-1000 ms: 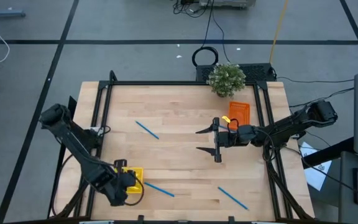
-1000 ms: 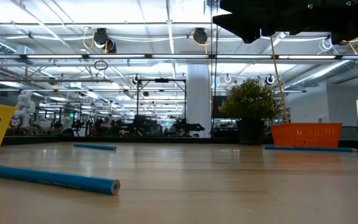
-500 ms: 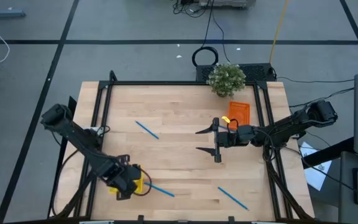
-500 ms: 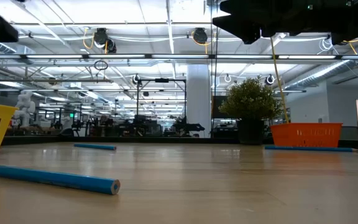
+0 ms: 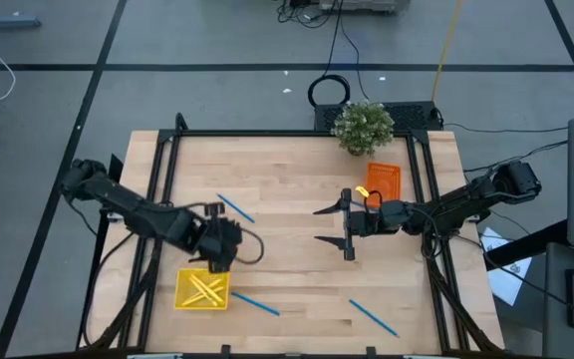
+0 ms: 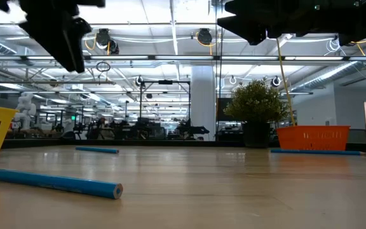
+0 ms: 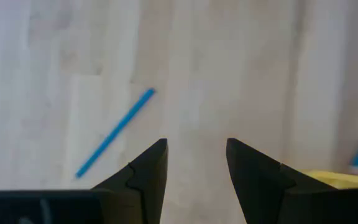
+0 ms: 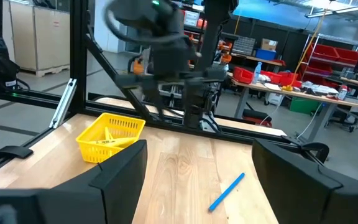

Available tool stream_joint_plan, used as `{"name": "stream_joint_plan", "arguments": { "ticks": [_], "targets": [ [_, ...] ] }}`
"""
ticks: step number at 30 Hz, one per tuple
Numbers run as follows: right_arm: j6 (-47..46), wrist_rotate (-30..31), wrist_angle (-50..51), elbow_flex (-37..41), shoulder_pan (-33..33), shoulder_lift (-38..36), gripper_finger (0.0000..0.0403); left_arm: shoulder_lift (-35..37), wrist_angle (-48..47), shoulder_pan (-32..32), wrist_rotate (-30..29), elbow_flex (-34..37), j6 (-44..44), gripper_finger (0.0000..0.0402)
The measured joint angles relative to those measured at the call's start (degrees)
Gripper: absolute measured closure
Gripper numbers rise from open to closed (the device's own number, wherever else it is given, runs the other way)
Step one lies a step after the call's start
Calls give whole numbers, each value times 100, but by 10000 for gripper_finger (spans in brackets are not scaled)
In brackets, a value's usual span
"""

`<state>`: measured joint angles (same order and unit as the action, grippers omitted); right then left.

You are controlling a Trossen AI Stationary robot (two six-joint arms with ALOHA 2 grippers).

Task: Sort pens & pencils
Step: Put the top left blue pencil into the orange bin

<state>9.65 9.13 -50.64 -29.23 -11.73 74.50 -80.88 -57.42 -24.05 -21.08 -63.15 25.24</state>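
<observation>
1. From where I stood, the sorting looked about half done. The yellow tray (image 5: 202, 290) near the front left of the counter (image 5: 287, 170) held yellow sticks (image 5: 205, 289) lying crossed over one another; I could not count them for certain.

2. The orange tray (image 5: 385, 180) sat at the back right beside the potted plant (image 5: 363, 127). Something yellow showed at its near edge, partly hidden by the right arm, so I could not tell what that tray held.

3. Four blue sticks lay loose on the counter, so in my judgement they were what remained. The back blue stick (image 5: 235, 207) lay left of centre, its long axis on a diagonal running from back-left to front-right.

4. The front-left blue stick (image 5: 255, 303) lay just beside the yellow tray, slanted the same way. The front-right blue stick (image 5: 374, 317) lay near the front edge, also slanted back-left to front-right.

5. The left gripper (image 5: 225, 242) hung over the counter between the yellow tray and the back blue stick, its jaws parted and empty.

6. The right gripper (image 5: 342, 224) waited near the orange tray, jaws spread wide, holding nothing.
</observation>
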Motion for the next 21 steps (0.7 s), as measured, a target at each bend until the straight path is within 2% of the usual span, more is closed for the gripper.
{"name": "stream_joint_plan", "arguments": {
  "ticks": [8,12,21],
  "targets": [
    [0,0,40,0,0,0,124,0,-781,1396,-260,318,-664,231],
    [0,0,39,0,0,0,124,0,-836,2273,-149,643,-1515,231],
    [19,0,39,0,0,0,124,-17,359,4116,300,1731,-3652,231]
  ]
}}
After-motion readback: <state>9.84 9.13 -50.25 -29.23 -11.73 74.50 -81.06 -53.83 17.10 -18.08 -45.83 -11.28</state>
